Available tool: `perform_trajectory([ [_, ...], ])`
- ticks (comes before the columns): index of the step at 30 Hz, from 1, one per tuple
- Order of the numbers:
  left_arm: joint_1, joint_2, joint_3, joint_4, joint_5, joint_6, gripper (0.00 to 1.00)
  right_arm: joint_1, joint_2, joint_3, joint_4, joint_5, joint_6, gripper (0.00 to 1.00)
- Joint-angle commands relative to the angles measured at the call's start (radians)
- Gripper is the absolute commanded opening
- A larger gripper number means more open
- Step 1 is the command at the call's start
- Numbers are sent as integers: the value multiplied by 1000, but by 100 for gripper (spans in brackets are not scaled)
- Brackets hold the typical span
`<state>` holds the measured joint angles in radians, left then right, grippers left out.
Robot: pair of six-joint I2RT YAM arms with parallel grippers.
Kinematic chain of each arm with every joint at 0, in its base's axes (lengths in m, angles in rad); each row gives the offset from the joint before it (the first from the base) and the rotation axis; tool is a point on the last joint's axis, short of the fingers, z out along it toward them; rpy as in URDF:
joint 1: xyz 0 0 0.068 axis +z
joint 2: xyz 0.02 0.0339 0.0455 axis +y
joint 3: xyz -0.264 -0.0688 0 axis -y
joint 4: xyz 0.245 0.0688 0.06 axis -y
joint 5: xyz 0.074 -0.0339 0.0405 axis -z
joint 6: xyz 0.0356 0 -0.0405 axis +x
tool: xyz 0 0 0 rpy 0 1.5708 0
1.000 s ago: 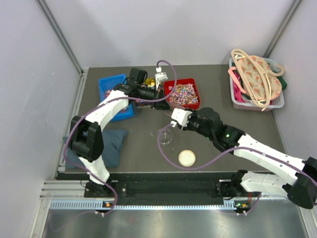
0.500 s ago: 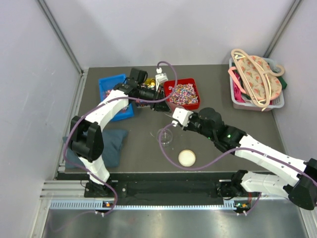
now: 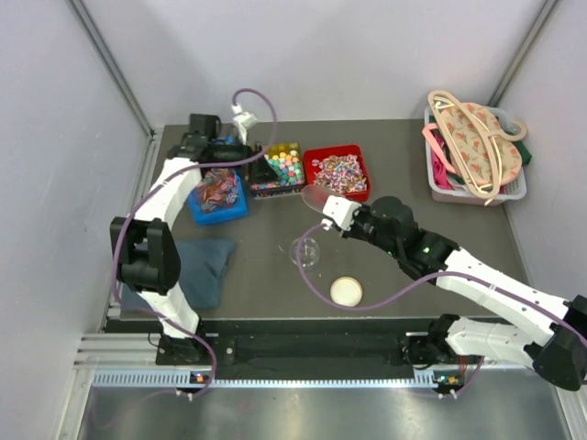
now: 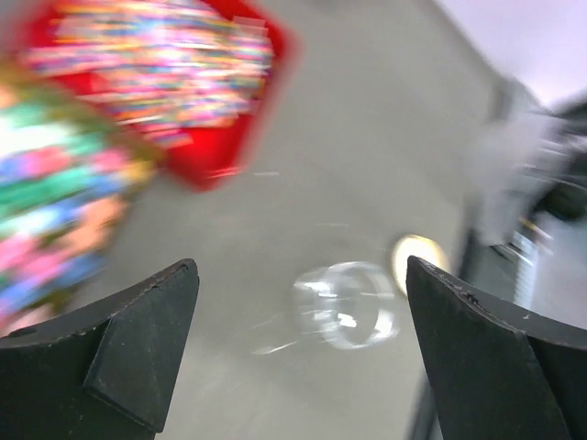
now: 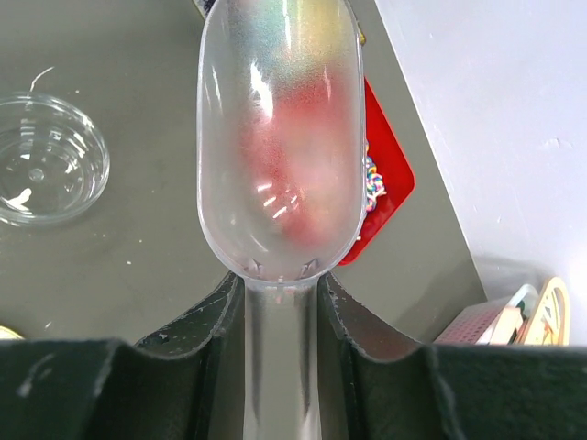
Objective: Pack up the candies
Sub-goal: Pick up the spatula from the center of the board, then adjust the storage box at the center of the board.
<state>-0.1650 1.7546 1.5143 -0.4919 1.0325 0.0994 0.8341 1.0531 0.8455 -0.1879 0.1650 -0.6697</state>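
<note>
Red, pink and silvery candies (image 3: 337, 172) fill a red tray (image 3: 336, 148) at the far middle of the table (image 3: 413, 183). More lie in a blue tray (image 3: 229, 209) to the left, and bright roundish candies sit in a dark tray (image 3: 273, 192) between the two.

Just off the red tray's near-left corner, a frosted scoop (image 5: 280, 137) is clamped by its handle in the right gripper (image 5: 281, 316). The left gripper (image 4: 300, 268) hangs near the blue and dark trays with its fingers spread wide and nothing between them.

Nearer the arms stand a clear bowl (image 3: 306, 250) and a round cream lid (image 3: 347, 291), close together but apart. A blue cushion (image 3: 206, 266) lies at the near left, and a basket (image 3: 440, 188) piled with hangers stands in the far right corner.

The tabletop is dark grey and matte. Pale grey walls (image 3: 321, 55) enclose it on three sides, and a metal rail runs along the near edge.

The left wrist view is smeared, so the trays show there only as blurred shapes. A reddish patch shows through the scoop's plastic. Whether that is candy inside or the tray behind it cannot be told. The left arm covers part of the blue tray, and the hangers hide the basket's contents.
</note>
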Motion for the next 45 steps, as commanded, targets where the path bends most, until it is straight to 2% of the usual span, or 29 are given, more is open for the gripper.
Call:
perform_trajectory([
  [1, 62, -93, 21, 41, -200, 46, 99, -23, -12, 67, -21, -24, 28, 0],
  [4, 71, -130, -29, 64, -340, 80, 99, -41, 8, 104, -65, -48, 56, 0],
  [7, 105, -170, -80, 113, -394, 91, 99, -50, 25, 121, -90, -62, 68, 0],
  [13, 157, -173, -82, 162, -587, 143, 99, -49, 41, 133, -108, -73, 74, 0],
  [15, 209, -150, -59, 174, -635, 187, 99, -49, 45, 135, -110, -76, 78, 0],
  [20, 281, -49, 36, 184, -628, 267, 99, -49, 56, 138, -111, -78, 78, 0],
  [26, 314, 149, 323, 20, -542, 439, 99, -49, 64, 138, -111, -78, 82, 0],
  [32, 328, 307, 486, -59, -542, 552, 99, -55, 67, 135, -108, -79, 88, 0],
  [39, 358, 411, 576, -145, -482, 637, 97, -56, 84, 141, -110, -84, 88, 0],
  [45, 366, 465, 610, -217, -488, 697, 98, -56, 84, 141, -110, -90, 91, 0],
])
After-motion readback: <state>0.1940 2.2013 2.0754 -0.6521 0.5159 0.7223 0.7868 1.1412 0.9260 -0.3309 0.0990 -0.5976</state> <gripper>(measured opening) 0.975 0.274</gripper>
